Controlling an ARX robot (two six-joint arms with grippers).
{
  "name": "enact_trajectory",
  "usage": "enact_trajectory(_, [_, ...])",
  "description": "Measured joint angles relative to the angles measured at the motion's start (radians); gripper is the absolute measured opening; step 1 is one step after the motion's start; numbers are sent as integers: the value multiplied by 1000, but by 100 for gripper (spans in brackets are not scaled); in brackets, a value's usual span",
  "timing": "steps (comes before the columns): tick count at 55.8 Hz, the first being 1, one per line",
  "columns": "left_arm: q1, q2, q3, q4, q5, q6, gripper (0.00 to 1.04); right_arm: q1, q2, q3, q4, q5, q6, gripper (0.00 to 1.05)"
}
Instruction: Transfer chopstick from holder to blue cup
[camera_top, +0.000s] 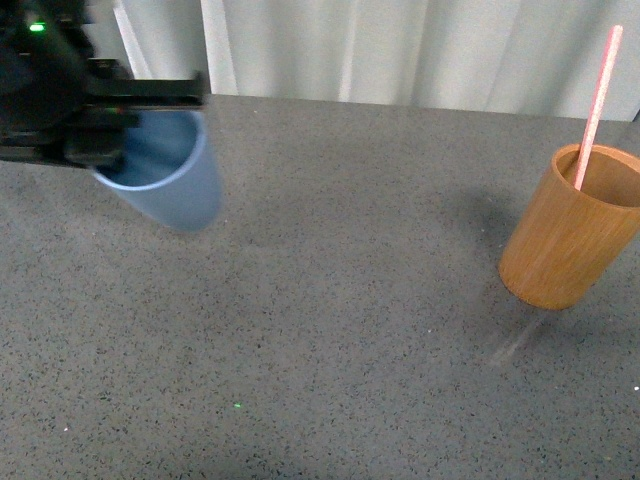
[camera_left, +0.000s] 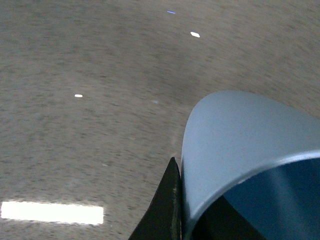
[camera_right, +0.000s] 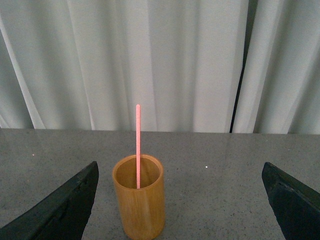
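Observation:
My left gripper (camera_top: 150, 110) is shut on the blue cup (camera_top: 172, 185), which hangs tilted above the table at the far left. In the left wrist view one black finger (camera_left: 165, 205) presses the outside of the blue cup (camera_left: 235, 140) and the other is inside its mouth. The orange-brown holder (camera_top: 570, 230) stands at the right with the pinkish-red chopstick (camera_top: 598, 105) leaning up out of it. From the right wrist the holder (camera_right: 139, 197) and chopstick (camera_right: 138, 145) stand ahead of my open right gripper (camera_right: 182, 210), nearer one black finger (camera_right: 60, 210) than the other.
The table (camera_top: 340, 330) is grey speckled stone. White curtains (camera_top: 400, 45) hang behind its far edge. A dark gap in the curtains (camera_right: 244, 70) shows in the right wrist view.

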Motion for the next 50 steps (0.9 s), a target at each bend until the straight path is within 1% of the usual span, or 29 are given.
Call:
enact_trajectory(3, [-65, 11, 15, -13, 2, -6, 3, 0, 0, 0, 0, 0, 0, 95])
enact_trajectory(8, [-139, 42, 39, -26, 10, -24, 3, 0, 0, 0, 0, 0, 0, 95])
enact_trajectory(12, [-184, 71, 57, -33, 16, -44, 3, 0, 0, 0, 0, 0, 0, 95])
enact_trajectory(17, [-218, 107, 71, -35, 20, -72, 3, 0, 0, 0, 0, 0, 0, 95])
enact_trajectory(27, [-250, 182, 104, -27, 14, -114, 3, 0, 0, 0, 0, 0, 0, 95])
enact_trajectory(47, [-271, 261, 156, -11, 20, -164, 3, 0, 0, 0, 0, 0, 0, 95])
enact_trajectory(48, [-271, 262, 157, -10, 21, -165, 4, 0, 0, 0, 0, 0, 0, 95])
enact_trajectory(50, [-271, 263, 157, -3, 22, -168, 11, 0, 0, 0, 0, 0, 0, 95])
